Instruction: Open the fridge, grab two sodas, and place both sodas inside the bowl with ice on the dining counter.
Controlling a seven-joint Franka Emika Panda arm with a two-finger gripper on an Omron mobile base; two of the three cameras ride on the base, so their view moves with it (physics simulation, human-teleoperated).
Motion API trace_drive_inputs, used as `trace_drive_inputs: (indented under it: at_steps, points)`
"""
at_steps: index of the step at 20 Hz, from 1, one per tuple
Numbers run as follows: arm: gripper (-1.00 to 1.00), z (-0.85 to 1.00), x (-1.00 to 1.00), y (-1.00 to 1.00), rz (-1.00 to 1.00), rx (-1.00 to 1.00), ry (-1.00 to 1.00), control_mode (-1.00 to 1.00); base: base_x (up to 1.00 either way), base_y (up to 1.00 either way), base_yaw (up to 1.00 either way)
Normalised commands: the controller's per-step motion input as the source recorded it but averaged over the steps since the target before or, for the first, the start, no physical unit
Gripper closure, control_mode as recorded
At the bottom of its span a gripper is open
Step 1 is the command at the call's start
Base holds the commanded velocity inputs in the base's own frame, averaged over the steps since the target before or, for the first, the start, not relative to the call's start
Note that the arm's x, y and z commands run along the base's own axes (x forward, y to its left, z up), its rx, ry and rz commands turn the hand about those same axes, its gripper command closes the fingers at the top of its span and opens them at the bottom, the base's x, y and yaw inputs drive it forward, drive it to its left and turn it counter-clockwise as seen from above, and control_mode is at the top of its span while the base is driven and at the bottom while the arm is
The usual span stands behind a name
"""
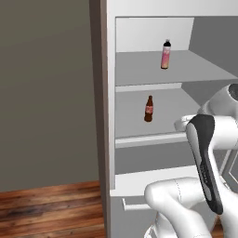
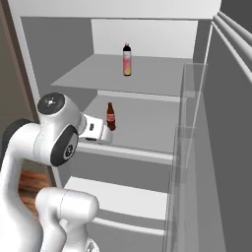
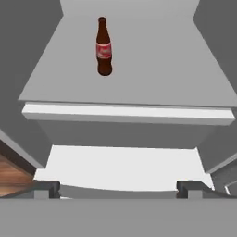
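The fridge (image 1: 111, 93) stands open, its grey shelves (image 2: 147, 74) showing. A pink soda (image 1: 166, 55) with a black cap stands upright on the upper shelf, seen too as the pink soda (image 2: 127, 59). On the shelf below stands the brown cola soda (image 1: 148, 109) with a red label, also the cola (image 2: 110, 116) and the cola (image 3: 104, 46). My gripper (image 3: 118, 190) is open and holds nothing. It hangs in front of the cola's shelf, just above the shelf edge and well short of the bottle. The bowl and the dining counter are out of view.
The open fridge door (image 2: 231, 123) with clear door bins (image 2: 189, 123) stands close on the right. A lower drawer with a bar handle (image 1: 132, 204) lies under the shelves. Wooden floor (image 1: 46, 209) and a plain wall (image 1: 46, 93) lie left of the fridge.
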Motion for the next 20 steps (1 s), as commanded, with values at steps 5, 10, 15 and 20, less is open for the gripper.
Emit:
trace_drive_inputs:
  at_steps: [5,10,15,20]
  points:
    - [-1.00,-0.20,0.53,0.19,0.10,0.09,-0.08,-1.00,0.00,0.00,0.00]
    - [-1.00,-0.15,0.24,0.15,0.06,0.08,-0.27,-1.00,0.00,0.00,0.00]
    - [-1.00,-0.08,0.27,0.10,0.05,0.01,-0.23,-1.00,0.00,0.00,0.00]
    - [-1.00,0.00,0.16,0.02,0.02,-0.02,-0.06,-1.00,0.00,0.00,0.00]
